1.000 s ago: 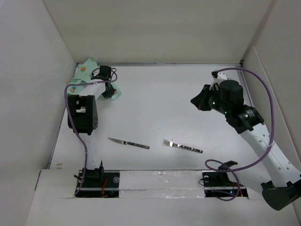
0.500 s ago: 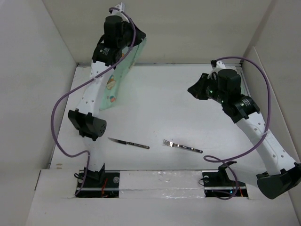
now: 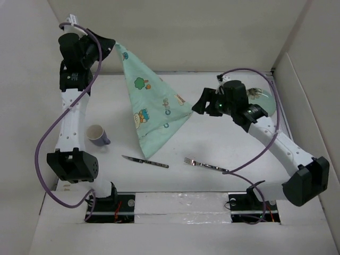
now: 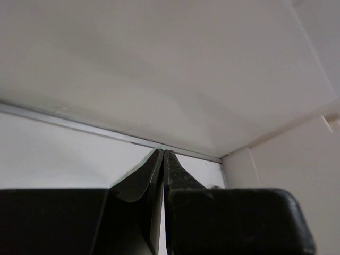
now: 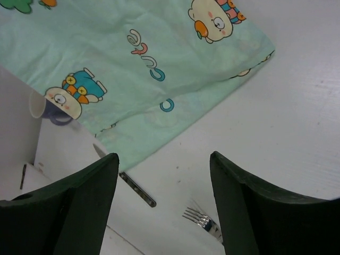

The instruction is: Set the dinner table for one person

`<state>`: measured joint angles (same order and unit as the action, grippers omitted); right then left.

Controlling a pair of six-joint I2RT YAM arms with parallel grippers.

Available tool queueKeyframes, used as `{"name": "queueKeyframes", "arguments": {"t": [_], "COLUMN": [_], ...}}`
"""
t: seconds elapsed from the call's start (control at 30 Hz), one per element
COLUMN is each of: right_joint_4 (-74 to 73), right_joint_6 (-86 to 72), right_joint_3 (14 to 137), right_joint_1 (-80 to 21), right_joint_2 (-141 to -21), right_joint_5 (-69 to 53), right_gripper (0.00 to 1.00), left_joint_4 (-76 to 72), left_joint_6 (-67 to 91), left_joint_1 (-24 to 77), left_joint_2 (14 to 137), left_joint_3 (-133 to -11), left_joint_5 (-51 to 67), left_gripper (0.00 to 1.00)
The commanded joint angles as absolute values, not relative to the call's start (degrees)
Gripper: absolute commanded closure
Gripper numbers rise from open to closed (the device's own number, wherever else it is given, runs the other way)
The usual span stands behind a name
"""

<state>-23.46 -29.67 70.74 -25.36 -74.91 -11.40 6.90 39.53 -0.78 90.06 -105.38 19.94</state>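
Two utensils, a dark-handled metal knife and fork, lie nearest on the flat white dinner table beneath both arms. Beyond, we record a purple cup, the right gripper released, and the left gripper clenched on a mint-green cartoon-printed cloth placemat.

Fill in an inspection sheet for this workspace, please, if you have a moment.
Surface: matte white dinner table, not yet laid out.
Job's things: mint-green cartoon-printed cloth placemat held up, lower tip by slim steel knife; steel fork; white-and-purple cup; pale round dish partly behind right arm.
Clutter: nothing seen.
Grippers: left gripper shut on placemat corner; right gripper open, empty.
Cables: purple cables hang in loose loops.
Surroundings: plain white walls.
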Motion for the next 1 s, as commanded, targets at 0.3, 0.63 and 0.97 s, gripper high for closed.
{"name": "queueKeyframes", "arguments": {"t": [0.3,0.63,0.97], "right_joint_4": [-21.1,-22.1,-16.7], "right_joint_6": [-32.1,-40.9,-39.0], "right_joint_3": [78.9,88.3,87.6], "right_joint_1": [-37.4,-39.2,-38.6], "right_joint_2": [-103.6,-120.8,-108.4], "right_joint_5": [-0.7,3.8,15.9], "right_gripper": [0.15,0.35,1.0], "left_joint_4": [-1.8,-3.0,-4.5], "left_joint_6": [38.5,37.1,37.4], "left_joint_1": [-5.3,-2.9,-2.9], "left_joint_2": [91.4,87.7,84.7], "left_joint_3": [-93.4,-93.1,-91.8], "left_joint_5": [21.4,24.4,26.3], "left_gripper": [1.0,1.0,1.0]}}
